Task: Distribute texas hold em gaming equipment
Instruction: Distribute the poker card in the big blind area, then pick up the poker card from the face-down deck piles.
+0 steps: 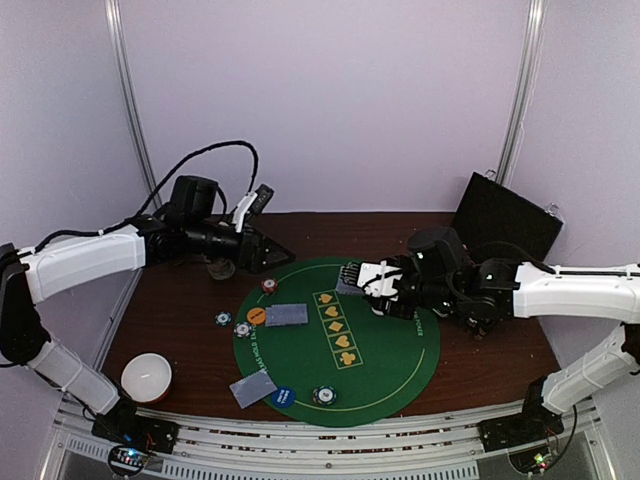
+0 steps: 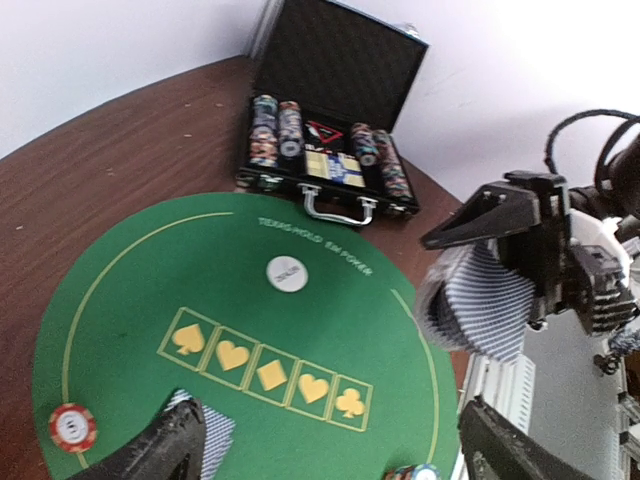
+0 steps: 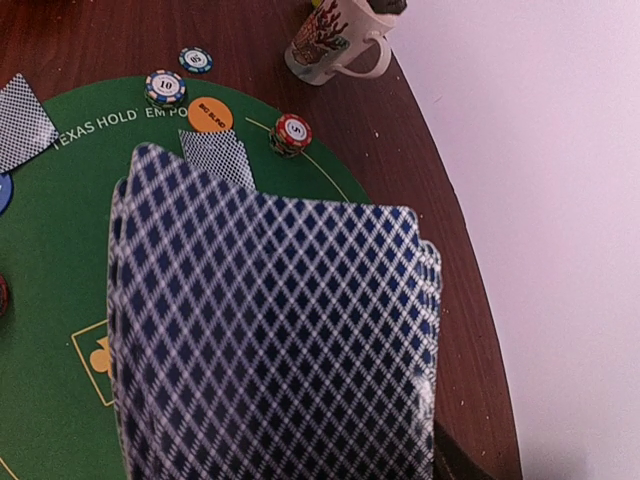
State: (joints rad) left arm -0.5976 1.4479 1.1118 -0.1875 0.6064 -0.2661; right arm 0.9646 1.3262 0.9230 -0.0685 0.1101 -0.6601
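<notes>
The left claw (image 1: pixel 276 254) gapes wide and empty over the mat's (image 1: pixel 390 385) far left edge, just beyond a red chip (image 1: pixel 268 285). The right claw (image 1: pixel 356 279) clamps a deck of cards (image 3: pixel 270 330) above the mat's far side. Dealt cards (image 1: pixel 285 316) lie face down on the left, beside an orange disc (image 1: pixel 256 316).

Both arms stretch inward toward each other, the left tool (image 2: pixel 332 420) spread wide, the right tool (image 1: pixel 352 277) clamped on a card deck (image 3: pixel 270 330).
</notes>
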